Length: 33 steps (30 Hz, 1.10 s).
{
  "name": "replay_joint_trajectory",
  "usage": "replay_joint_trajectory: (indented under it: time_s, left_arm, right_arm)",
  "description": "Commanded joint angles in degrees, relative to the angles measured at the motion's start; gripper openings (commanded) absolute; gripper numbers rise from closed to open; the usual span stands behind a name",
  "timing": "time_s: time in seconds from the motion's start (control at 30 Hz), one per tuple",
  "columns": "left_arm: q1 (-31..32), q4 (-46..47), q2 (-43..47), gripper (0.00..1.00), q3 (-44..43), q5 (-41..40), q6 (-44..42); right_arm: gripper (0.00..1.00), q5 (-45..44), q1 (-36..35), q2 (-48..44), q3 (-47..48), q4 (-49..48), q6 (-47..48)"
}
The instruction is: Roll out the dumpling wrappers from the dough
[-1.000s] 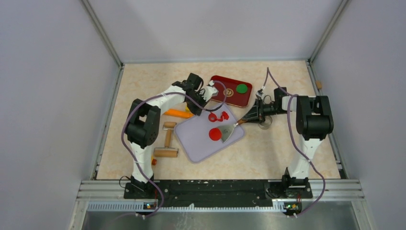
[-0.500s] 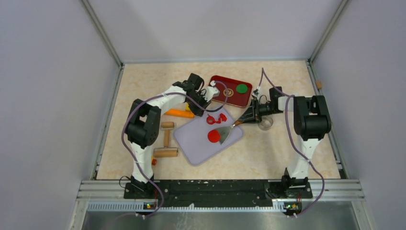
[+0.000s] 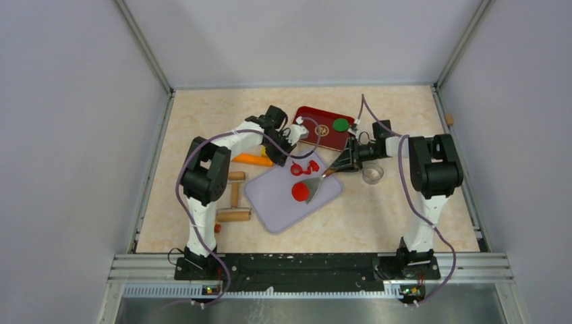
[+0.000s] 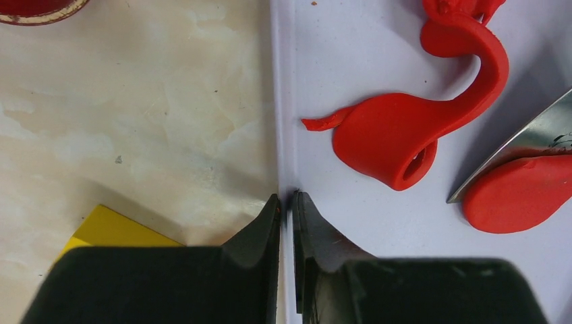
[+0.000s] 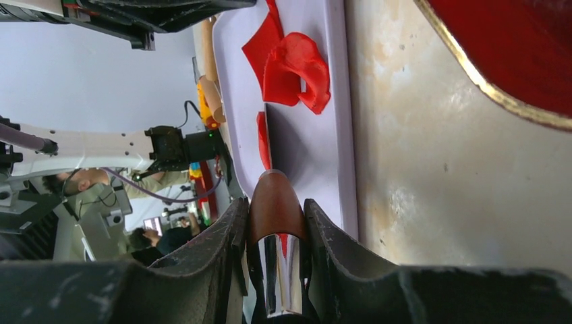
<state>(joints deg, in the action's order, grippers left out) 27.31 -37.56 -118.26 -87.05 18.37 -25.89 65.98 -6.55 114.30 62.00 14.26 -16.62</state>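
On the lilac board lies a round red dumpling wrapper, also in the left wrist view. A metal spatula blade touches its right side; whether the blade is under it, I cannot tell. Curly scraps of red dough lie at the board's far end. My right gripper is shut on the spatula's brown handle. My left gripper is shut, its tips straddling the board's left edge with the rim pinched between them.
A dark red tray with a green disc sits behind the board. A wooden rolling pin and an orange tool lie left of the board. A clear ring stands to its right. A yellow object lies beside my left fingers.
My right gripper has moved left with the spatula, pushing its blade against the wrapper. Board and wrapper have shifted slightly left. The left arm has hardly moved.
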Motion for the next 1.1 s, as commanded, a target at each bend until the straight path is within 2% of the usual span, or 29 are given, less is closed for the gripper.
replay_joint_trajectory:
  time_s: [0.0,0.17,0.2,0.23,0.43,0.6,0.77,0.9,1.07]
  left_arm:
    - [0.38,-0.58,0.37,0.15,-0.59,0.7,0.35]
    - [0.33,-0.67,1.83,0.23,-1.37,-0.09,0.84]
    - [0.29,-0.75,2.22,0.25,-1.76,-2.56,0.87]
    - [0.21,-0.83,2.52,0.26,-2.06,-0.63,0.87]
    - [-0.47,-1.29,4.16,0.3,-4.29,-1.3,1.01]
    - [-1.9,-0.79,5.83,0.4,-7.58,-3.39,1.68]
    - [-4.29,-1.14,7.51,0.44,-11.46,-4.47,2.7]
    - [-6.21,-3.6,8.56,0.45,-13.65,-5.23,2.08]
    - [-7.69,-5.43,11.53,0.46,-11.97,-5.79,1.27]
  right_arm:
    - [0.0,1.78,-1.19,0.86,0.84,-7.12,-2.57]
    - [0.0,6.75,-1.19,-0.04,-0.04,-11.27,-7.09]
    - [0.0,7.76,-1.19,-0.05,-0.19,-11.99,-7.85]
    - [0.0,8.32,-1.1,0.04,-0.09,-11.92,-8.0]
    - [0.0,11.41,-1.04,2.27,1.39,-9.68,-8.35]
    - [0.0,13.14,-0.65,1.52,3.33,-5.33,-6.33]
    - [0.0,13.19,1.52,-0.84,5.39,-7.48,-10.12]
    - [0.0,11.99,4.31,-2.0,5.59,-19.4,-21.18]
    - [0.0,9.92,8.86,-0.77,4.15,-46.66,-44.99]
